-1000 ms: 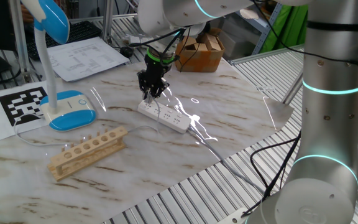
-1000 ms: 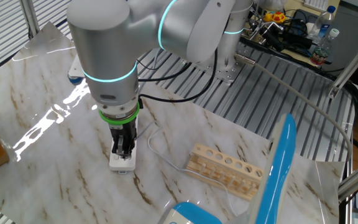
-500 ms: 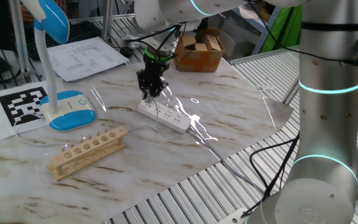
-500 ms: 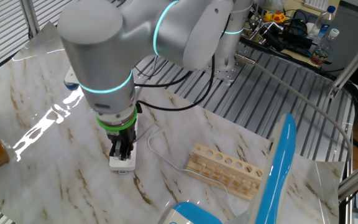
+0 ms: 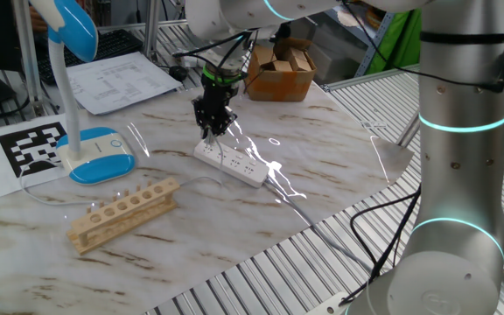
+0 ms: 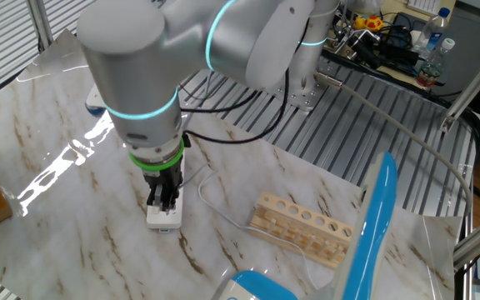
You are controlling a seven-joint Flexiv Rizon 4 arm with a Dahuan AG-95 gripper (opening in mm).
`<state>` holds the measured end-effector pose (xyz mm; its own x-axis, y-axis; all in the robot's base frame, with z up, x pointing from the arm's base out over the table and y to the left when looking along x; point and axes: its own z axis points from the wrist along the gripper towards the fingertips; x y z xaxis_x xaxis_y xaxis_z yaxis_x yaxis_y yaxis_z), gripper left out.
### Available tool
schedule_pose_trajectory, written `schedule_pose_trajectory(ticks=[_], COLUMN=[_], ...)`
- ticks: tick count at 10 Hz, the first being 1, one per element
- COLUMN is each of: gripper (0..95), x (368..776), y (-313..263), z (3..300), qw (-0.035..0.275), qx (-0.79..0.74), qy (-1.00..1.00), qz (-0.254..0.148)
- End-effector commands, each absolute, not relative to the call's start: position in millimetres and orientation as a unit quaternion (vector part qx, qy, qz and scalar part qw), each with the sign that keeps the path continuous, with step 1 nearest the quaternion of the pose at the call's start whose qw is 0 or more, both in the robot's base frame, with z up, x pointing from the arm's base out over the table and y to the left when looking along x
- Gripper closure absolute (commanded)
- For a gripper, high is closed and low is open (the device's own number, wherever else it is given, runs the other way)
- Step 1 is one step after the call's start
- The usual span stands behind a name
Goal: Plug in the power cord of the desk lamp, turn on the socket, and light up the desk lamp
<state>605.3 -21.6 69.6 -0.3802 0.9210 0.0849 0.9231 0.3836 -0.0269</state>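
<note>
1. Counter (image 5: pixel 339 166): a marble-patterned surface that carries all the items below except the robot arm.
2. Robot arm (image 5: pixel 462 131): a silver column with glowing teal rings; it reaches over the counter and points its pincer straight down.
3. Desk lamp (image 5: pixel 81 131): it stands at the left edge in one fixed view, with its oval blue-topped base on the counter, well apart from the socket.
4. Wooden rack (image 5: pixel 122 213): it lies flat in front of the lamp.
5. Socket (image 5: pixel 231 164): a white strip lying near mid-counter.
6. Pincer (image 5: pixel 211 133): it is poised at one end of the socket (image 6: pixel 164 215), fingertips close together; whether they clamp anything cannot be told.
7. Power cord (image 6: pixel 215 205): a thin whitish wire curving between socket and rack.
</note>
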Motion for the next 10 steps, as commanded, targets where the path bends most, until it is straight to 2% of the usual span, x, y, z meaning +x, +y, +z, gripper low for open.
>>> schedule_pose_trajectory(ticks=[1,10], gripper=[95.0,95.0], x=[607.5,607.7], y=[-22.9,-28.3], z=[67.3,65.1], qw=[0.041,0.038], qx=[-0.555,-0.553], qy=[-0.831,-0.831], qz=[-0.016,-0.045])
